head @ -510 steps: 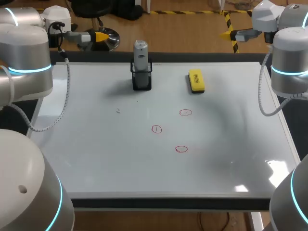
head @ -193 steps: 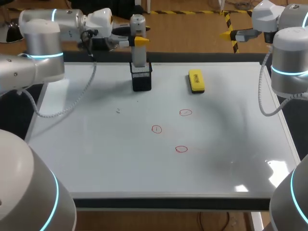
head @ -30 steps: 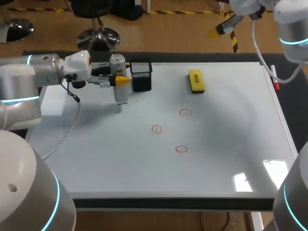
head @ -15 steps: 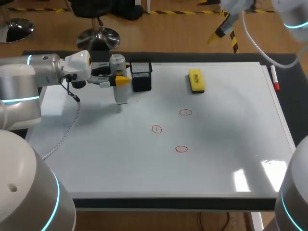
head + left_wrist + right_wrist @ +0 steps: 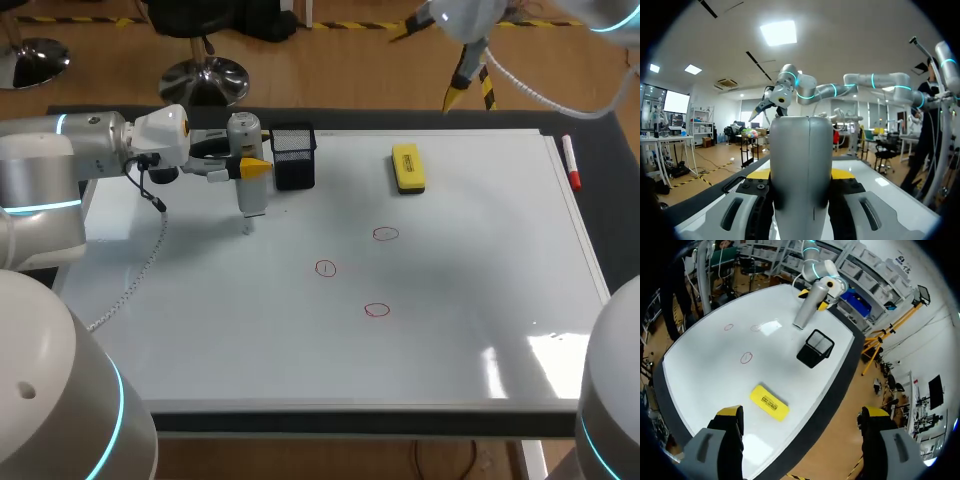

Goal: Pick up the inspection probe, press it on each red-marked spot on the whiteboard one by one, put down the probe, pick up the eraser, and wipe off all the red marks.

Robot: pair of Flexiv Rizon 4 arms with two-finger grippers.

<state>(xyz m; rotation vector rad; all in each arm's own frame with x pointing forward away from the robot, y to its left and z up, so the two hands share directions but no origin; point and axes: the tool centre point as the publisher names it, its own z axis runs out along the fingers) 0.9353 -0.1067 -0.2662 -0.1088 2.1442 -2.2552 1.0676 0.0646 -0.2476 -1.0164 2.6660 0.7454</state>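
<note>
Inspection probe [image 5: 250, 195] stands upright, upper left of the frame, clamped in the left end effector [image 5: 248, 168] — well apart from the red marks [image 5: 325, 268]; pressed off-centre, it might slide in that grip or tilt.

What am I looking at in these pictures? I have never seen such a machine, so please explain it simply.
These are two robot arms at a table. The wide picture looks down from above and behind them. The two round pictures come from a camera on each arm's wrist. On the table lies a white whiteboard with three red drawn circles, a yellow block eraser and an empty black mesh holder. The left pincer is shut on a silver-grey cylindrical probe, beside the holder; its wrist picture shows that probe close up. The right pincer is open and empty, high above the board's far side.
</note>
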